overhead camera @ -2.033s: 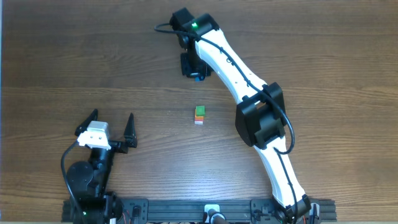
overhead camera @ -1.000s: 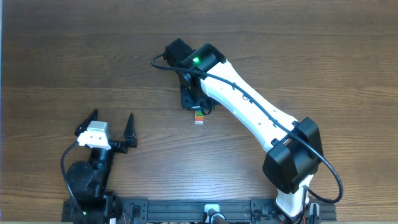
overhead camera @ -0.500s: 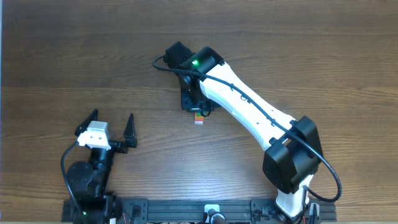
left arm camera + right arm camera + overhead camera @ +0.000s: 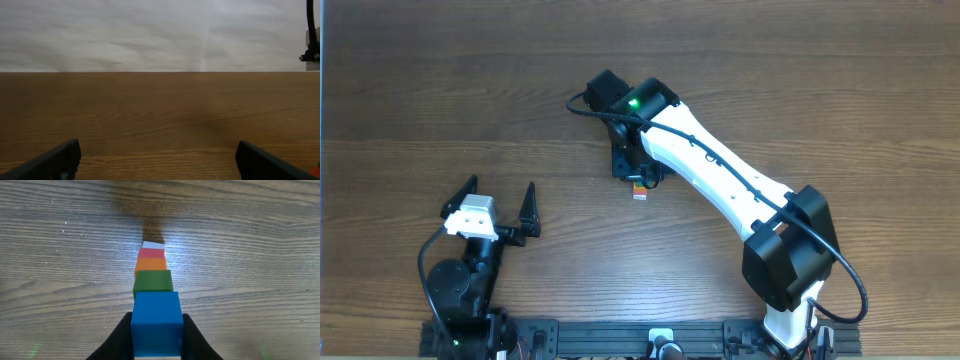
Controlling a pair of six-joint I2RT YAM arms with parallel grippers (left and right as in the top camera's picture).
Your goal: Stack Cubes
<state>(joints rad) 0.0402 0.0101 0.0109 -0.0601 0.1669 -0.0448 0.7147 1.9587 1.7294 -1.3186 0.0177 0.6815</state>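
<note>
My right gripper (image 4: 157,330) is shut on a blue cube (image 4: 156,317), which sits directly over a stack of cubes on the wooden table (image 4: 820,90). The stack reads green (image 4: 153,281), orange (image 4: 150,263), red (image 4: 152,253) and white (image 4: 153,245) from the top down. I cannot tell whether the blue cube touches the green one. In the top view the right gripper (image 4: 638,170) covers most of the stack (image 4: 640,191). My left gripper (image 4: 492,203) stands open and holds nothing at the near left, far from the cubes, and its wrist view (image 4: 157,147) faces bare table.
The right arm (image 4: 720,180) slants across the middle of the table from its base at the near right. Part of that arm (image 4: 312,47) also shows far off in the left wrist view. A pale wall (image 4: 150,35) lies beyond the table's far edge.
Two seconds ago the right gripper held the blue cube farther back. It has since come toward the stack and risen over it. It barely moved in the last half second, and the left arm is unchanged.
</note>
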